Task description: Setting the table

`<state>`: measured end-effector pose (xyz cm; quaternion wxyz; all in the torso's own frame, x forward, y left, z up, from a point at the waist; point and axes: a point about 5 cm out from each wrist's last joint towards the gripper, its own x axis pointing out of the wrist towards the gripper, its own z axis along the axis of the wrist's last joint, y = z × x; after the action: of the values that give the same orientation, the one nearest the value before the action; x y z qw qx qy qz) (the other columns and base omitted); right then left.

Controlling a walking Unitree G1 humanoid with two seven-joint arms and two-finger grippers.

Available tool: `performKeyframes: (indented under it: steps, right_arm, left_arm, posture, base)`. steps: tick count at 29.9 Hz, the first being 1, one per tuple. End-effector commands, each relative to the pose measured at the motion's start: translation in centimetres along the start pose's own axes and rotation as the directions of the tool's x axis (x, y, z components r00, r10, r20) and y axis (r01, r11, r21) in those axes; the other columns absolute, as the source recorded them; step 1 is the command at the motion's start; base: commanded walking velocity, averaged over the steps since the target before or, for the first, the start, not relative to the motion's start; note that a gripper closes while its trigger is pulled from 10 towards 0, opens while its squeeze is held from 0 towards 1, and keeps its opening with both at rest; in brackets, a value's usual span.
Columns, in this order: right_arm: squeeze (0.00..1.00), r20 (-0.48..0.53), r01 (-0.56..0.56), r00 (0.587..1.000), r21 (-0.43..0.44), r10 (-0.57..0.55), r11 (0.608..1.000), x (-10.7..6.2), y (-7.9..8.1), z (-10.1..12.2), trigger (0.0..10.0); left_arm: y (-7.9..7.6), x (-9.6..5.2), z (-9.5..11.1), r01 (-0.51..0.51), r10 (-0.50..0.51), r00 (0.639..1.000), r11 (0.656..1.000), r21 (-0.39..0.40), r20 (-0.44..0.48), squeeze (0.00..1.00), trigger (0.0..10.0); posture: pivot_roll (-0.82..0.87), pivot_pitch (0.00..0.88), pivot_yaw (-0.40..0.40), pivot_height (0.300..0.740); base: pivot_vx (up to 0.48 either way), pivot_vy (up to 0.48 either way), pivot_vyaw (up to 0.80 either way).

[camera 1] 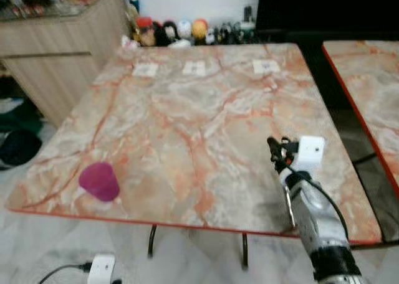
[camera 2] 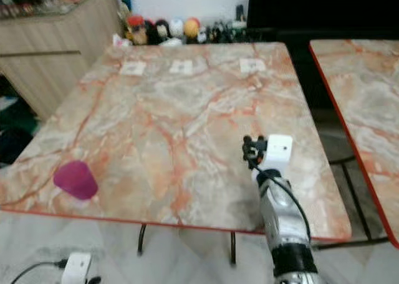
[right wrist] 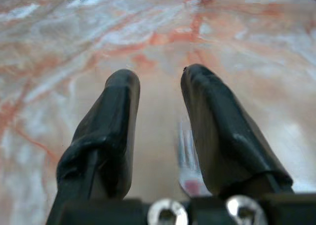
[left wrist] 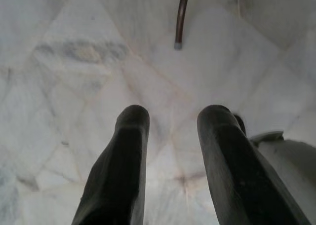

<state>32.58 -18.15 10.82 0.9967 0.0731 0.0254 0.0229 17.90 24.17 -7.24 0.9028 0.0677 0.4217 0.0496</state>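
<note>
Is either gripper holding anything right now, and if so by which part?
Nothing is held. The right gripper hovers over the marble table with its fingers apart; the left gripper hangs open toward the floor. The pink cup sits untouched.

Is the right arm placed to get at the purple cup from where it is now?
Probably not without a long cross-reach. The right gripper hovers over the table's near right part, while the purple cup lies at the near left corner. Nothing stands between them.

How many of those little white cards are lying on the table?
3, in a row along the far edge of the table: left card, middle card, right card. None seem hidden, though the right arm covers a small patch of tabletop.
</note>
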Motion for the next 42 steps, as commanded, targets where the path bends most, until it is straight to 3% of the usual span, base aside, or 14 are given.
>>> performKeyframes:
  steps: [1,5,9,12,15,17,28,29,33,34,42]
  right_arm:
    - [0.0,0.001,0.012,1.0,0.0,-0.012,1.0,-0.6,0.2,0.4,10.0]
    - [0.0,-0.07,0.1,0.992,-0.057,-0.104,0.993,-2.5,0.4,0.7,10.0]
    - [0.0,-0.088,0.063,0.994,-0.049,-0.067,0.997,-3.2,1.7,1.4,10.0]
    - [0.0,-0.165,0.034,0.985,-0.09,-0.049,0.995,-3.3,2.0,0.7,10.0]
    - [0.0,-0.199,0.073,0.976,-0.072,-0.086,0.995,-3.3,1.8,0.3,10.0]
    - [0.0,-0.235,0.159,0.957,-0.068,-0.17,0.985,-3.3,1.0,0.3,10.0]
    - [0.0,-0.293,0.188,0.933,-0.097,-0.208,0.977,-3.7,0.1,-0.8,10.0]
    - [1.0,-0.301,0.191,0.931,-0.087,-0.209,0.978,-3.7,0.1,-1.0,10.0]
    - [1.0,-0.309,0.203,0.925,-0.084,-0.219,0.976,-3.4,-0.3,-1.2,10.0]
    - [0.0,-0.308,0.204,0.925,-0.087,-0.221,0.975,-3.3,-0.4,-1.3,10.0]
    - [0.0,-0.29,0.16,0.939,-0.102,-0.183,0.982,-1.5,-0.4,-1.5,10.0]
  left_arm:
    - [0.4,-0.4,-1.6,-0.01,0.01,0.999,1.0,-0.006,-0.051,0.0,10.0]
    - [0.4,-0.5,-1.7,-0.01,0.01,0.998,1.0,0.001,-0.058,0.0,10.0]
    - [0.4,-0.5,-1.7,-0.005,0.005,0.998,1.0,0.008,-0.06,0.0,10.0]
    - [0.2,-0.4,-1.7,0.0,0.001,0.998,1.0,0.009,-0.058,0.0,10.0]
    - [0.1,-0.4,-1.6,0.002,-0.001,0.998,1.0,0.01,-0.057,0.0,10.0]
    - [0.0,-0.4,-1.6,0.002,-0.002,0.998,1.0,0.005,-0.055,0.0,10.0]
    - [0.0,-0.5,-1.9,0.003,-0.003,0.998,1.0,0.003,-0.062,0.0,10.0]
    - [0.0,-0.5,-1.9,0.003,-0.003,0.998,1.0,0.003,-0.062,0.0,10.0]
    - [0.0,-0.5,-1.9,0.005,-0.005,0.998,1.0,0.002,-0.062,0.0,10.0]
    - [0.0,-0.5,-1.9,0.005,-0.005,0.998,1.0,0.003,-0.062,0.0,10.0]
    - [-0.2,-0.5,-2.0,0.011,-0.01,0.998,1.0,0.006,-0.061,0.0,10.0]
  posture:
    - [-0.06,0.084,0.062,0.74]
    - [-0.07,0.088,0.064,0.74]
    - [-0.08,0.089,0.068,0.74]
    - [-0.09,0.088,0.067,0.74]
    - [-0.08,0.086,0.065,0.74]
    - [-0.08,0.083,0.058,0.74]
    - [-0.08,0.092,0.056,0.74]
    - [-0.08,0.091,0.057,0.74]
    - [-0.08,0.092,0.059,0.74]
    - [-0.08,0.093,0.06,0.74]
    - [-0.07,0.095,0.064,0.74]
  base:
    - [0.0,0.0,0.0]
    - [0.0,0.0,0.0]
    - [0.0,0.0,0.0]
    - [0.0,0.0,0.0]
    - [0.0,0.0,0.0]
    - [0.0,0.0,0.0]
    - [0.0,0.0,0.0]
    - [0.0,0.0,0.0]
    - [0.0,0.0,0.0]
    - [0.0,0.0,0.0]
    - [0.0,0.0,0.0]
